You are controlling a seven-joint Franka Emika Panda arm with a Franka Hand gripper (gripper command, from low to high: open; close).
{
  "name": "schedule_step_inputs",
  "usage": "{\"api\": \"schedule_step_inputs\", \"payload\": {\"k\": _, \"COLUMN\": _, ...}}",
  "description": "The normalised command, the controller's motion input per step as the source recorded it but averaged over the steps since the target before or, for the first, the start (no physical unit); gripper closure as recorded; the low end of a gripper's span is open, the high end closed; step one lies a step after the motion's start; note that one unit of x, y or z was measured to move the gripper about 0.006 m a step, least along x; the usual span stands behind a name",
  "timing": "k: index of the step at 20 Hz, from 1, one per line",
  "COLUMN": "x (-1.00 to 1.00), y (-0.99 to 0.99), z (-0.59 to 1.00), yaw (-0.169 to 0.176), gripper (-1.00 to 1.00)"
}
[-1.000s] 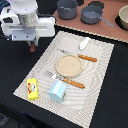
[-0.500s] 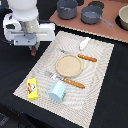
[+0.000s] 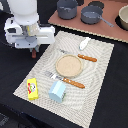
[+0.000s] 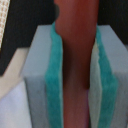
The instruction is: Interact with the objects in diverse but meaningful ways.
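placemat (image 3: 100,75) unchanged; tool (image 3: 34,51) has moved down, gripping stick (image 4: 75,60).

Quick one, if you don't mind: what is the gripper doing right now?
Gripper: closed on the reddish-brown stick, held upright between the teal pads.

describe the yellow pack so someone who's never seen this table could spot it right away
Start at the pale woven placemat on the black table. Go to its corner nearest the camera, on the exterior view's left. The yellow pack lies flat there, left of the light blue box, the only bright yellow item, with red-and-white print.
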Motion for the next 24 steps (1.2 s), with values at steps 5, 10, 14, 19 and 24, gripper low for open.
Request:
{"api": "schedule_step_inputs", "payload": {"k": 5, "x": 0.01, "y": 0.00, "z": 0.12, "yaw": -0.001, "gripper": -1.00}}
{"api": "schedule_step_inputs", "payload": {"k": 10, "x": 0.04, "y": 0.00, "z": 0.37, "yaw": -0.011, "gripper": -1.00}}
{"api": "schedule_step_inputs", "payload": {"k": 14, "x": 0.41, "y": -0.03, "z": 0.99, "yaw": -0.054, "gripper": -1.00}}
{"api": "schedule_step_inputs", "payload": {"k": 19, "x": 0.72, "y": -0.04, "z": 1.00, "yaw": -0.045, "gripper": -1.00}}
{"api": "schedule_step_inputs", "payload": {"k": 24, "x": 1.00, "y": -0.01, "z": 0.90, "yaw": 0.000, "gripper": -1.00}}
